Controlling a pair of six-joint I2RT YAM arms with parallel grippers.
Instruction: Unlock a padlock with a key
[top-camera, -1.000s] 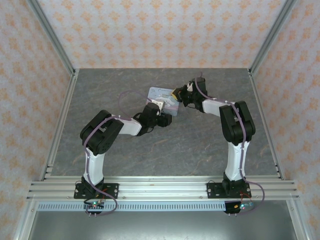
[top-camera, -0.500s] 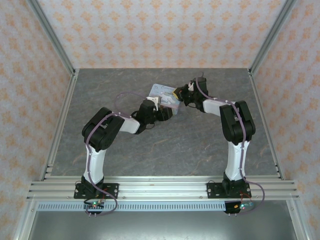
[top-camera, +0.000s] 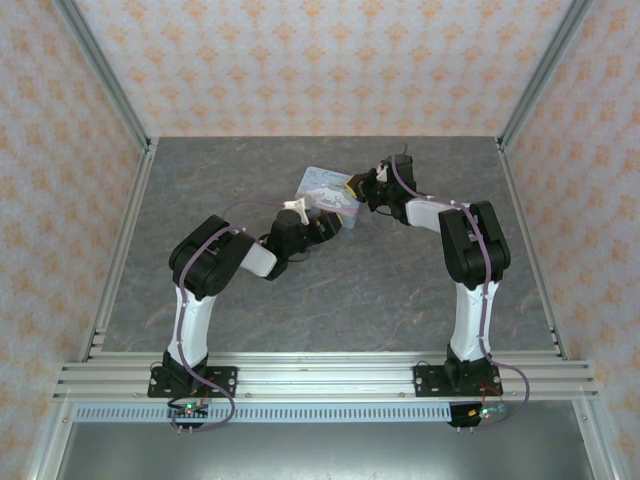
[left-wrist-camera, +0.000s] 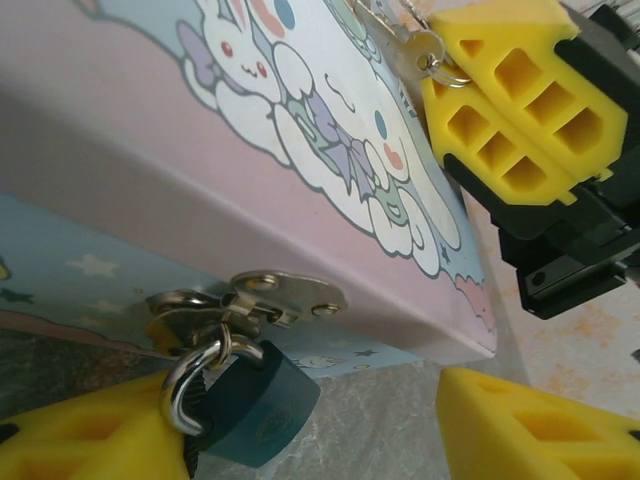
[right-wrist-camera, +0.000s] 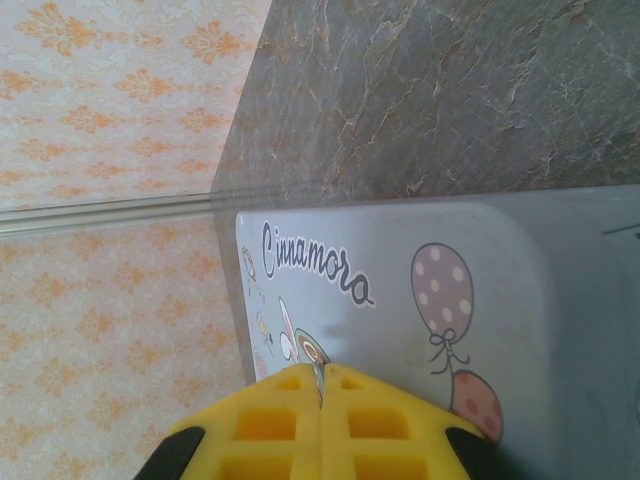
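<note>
Padlock (left-wrist-camera: 250, 400), lower left: shackle closed through hasp (left-wrist-camera: 285, 295) of tin (left-wrist-camera: 150, 130). Key (left-wrist-camera: 415, 48), upper right, pinched in right gripper (left-wrist-camera: 445, 90); not inserted. Left gripper (left-wrist-camera: 315, 440) jaws apart either side of padlock, no clamp. Unlocking outstanding.

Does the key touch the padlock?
Apart. Left wrist view: the key is over the tin; the padlock hangs from its hasp, lower down.

Padlock (left-wrist-camera: 255, 400) in left pincer (left-wrist-camera: 320, 440) gap, tin (left-wrist-camera: 150, 170) above, right pincer (left-wrist-camera: 505, 105) with key (left-wrist-camera: 420, 50) over lid, free table (top-camera: 400, 290) around
</note>
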